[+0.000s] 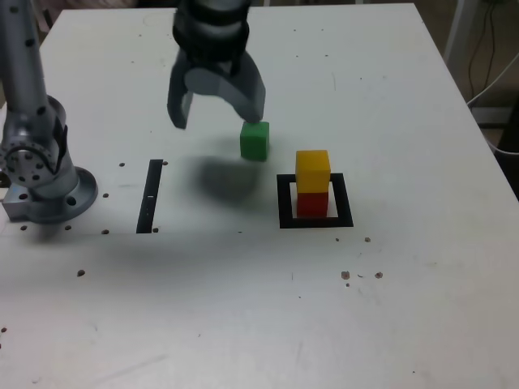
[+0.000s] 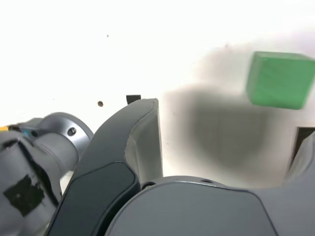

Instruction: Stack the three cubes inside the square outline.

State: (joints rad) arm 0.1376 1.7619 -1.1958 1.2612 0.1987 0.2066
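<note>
Green cube (image 1: 255, 140) sits alone on the table (image 1: 389, 308), centre of the exterior view, up-left of the square outline (image 1: 315, 222). Yellow cube (image 1: 313, 170) already on red cube (image 1: 312, 203) inside it. Gripper (image 1: 217, 109) spread wide, empty, hanging just up-left of green. Risks: off-centre descent, so one finger nudges green away; later, a skewed placement could topple the two-cube stack.
</note>
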